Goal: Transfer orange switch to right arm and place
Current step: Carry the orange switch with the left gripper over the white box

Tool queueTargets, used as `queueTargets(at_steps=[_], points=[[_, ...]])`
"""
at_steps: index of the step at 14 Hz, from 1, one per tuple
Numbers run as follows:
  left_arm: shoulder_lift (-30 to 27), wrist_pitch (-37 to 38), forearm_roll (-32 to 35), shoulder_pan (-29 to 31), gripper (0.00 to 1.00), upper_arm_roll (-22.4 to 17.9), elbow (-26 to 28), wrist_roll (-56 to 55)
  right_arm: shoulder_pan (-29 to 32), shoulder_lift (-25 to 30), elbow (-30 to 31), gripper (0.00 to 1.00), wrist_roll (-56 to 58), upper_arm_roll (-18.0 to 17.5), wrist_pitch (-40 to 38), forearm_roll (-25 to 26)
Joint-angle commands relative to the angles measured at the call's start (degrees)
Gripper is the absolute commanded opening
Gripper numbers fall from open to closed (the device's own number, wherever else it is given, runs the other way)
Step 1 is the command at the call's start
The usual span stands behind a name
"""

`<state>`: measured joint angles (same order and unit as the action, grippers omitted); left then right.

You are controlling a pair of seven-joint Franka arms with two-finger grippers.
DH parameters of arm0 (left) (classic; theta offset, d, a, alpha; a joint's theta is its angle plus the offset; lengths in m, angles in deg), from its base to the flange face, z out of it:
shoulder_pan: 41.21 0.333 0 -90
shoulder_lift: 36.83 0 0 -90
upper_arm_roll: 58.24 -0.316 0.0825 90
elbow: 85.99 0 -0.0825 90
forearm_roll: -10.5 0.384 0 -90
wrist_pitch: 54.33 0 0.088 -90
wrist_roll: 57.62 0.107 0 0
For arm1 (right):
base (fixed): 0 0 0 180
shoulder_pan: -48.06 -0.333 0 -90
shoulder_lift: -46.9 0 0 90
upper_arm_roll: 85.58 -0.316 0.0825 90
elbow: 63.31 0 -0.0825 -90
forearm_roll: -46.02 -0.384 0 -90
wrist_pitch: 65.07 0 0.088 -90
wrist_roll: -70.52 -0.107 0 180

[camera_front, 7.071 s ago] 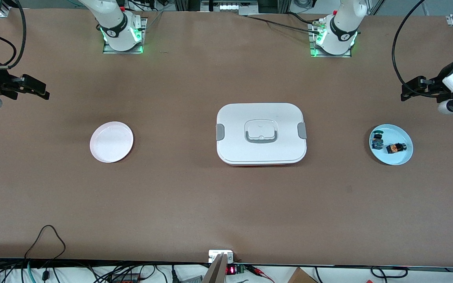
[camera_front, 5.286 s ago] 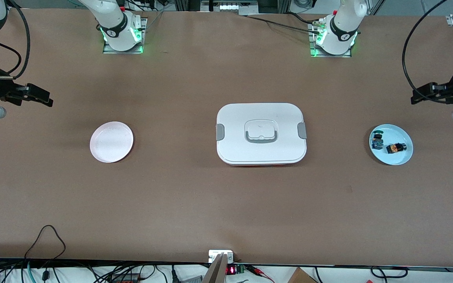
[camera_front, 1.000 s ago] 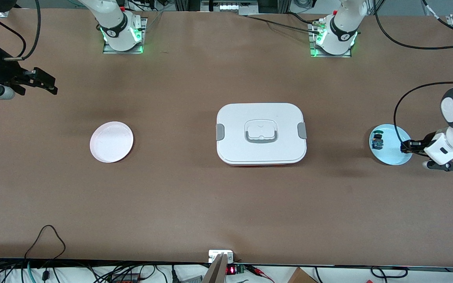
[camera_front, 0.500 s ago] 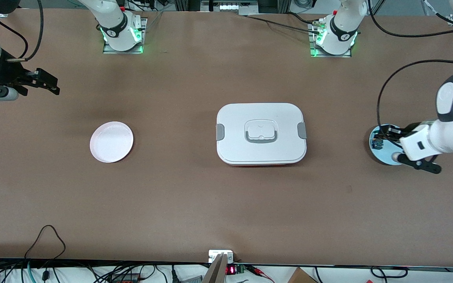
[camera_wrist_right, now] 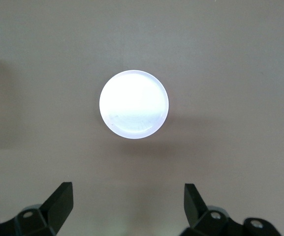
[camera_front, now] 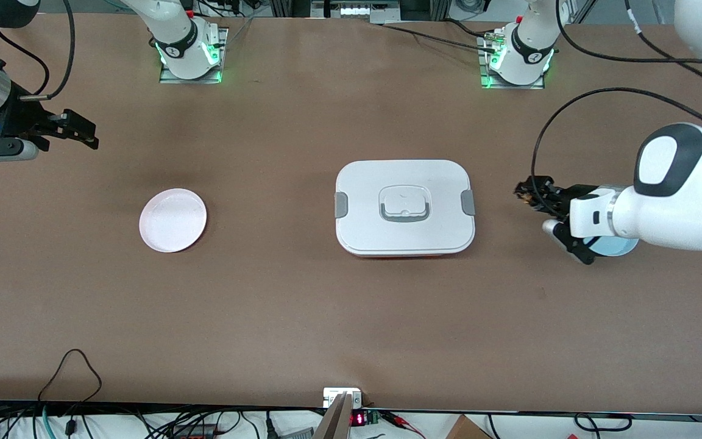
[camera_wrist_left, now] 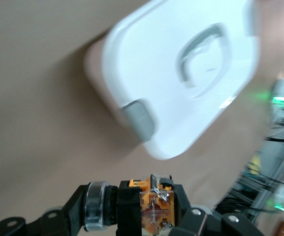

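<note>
Orange switch (camera_wrist_left: 154, 211) sits clamped in my left pincer (camera_front: 528, 192) above the bench (camera_front: 302, 305) beside the white box (camera_front: 404, 207), its long axis crosswise between the fingers, so I judge carrying it over to the box is next, needing only my left pincer, with my right pincer (camera_front: 86, 131), spread wide, parked away from it.

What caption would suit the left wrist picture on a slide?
Left gripper shut on the orange switch, held in the air over the table near the closed white lidded box.
</note>
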<state>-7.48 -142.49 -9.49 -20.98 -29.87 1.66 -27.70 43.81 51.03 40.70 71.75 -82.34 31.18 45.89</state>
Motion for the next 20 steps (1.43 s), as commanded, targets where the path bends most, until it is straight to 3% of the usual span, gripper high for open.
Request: queueTargets(at_steps=[1,7,8,10,14,20], points=[[2.9,-2.4,-13.2,0.2,0.1,0.4,0.9,12.7,0.5,-1.9,-1.4,1.0,0.6,0.3,-0.9,-0.4],[5.8,-6.0,-35.1,-9.1,0.02,0.3,1.1,42.4,0.1,-2.2,-1.4,1.0,0.8,0.3,-1.7,-0.5],[6.8,-9.5,-37.9,-11.3,0.02,0.3,1.1,49.7,0.0,-2.2,-1.4,1.0,0.6,0.1,-2.5,-0.6],[8.3,-18.6,-46.1,-16.1,0.0,0.3,1.9,68.4,-0.1,-2.1,-1.4,1.0,0.7,0.0,-2.7,-4.2],[10.0,-22.8,-70.5,-22.7,0.0,0.3,8.2,91.8,0.3,-2.3,-1.4,1.0,0.7,0.3,-6.9,-13.9],[10.0,-23.1,-73.2,-23.7,0.0,0.3,8.6,94.7,0.7,-4.9,-1.4,1.0,0.6,1.1,-13.8,-31.4]])
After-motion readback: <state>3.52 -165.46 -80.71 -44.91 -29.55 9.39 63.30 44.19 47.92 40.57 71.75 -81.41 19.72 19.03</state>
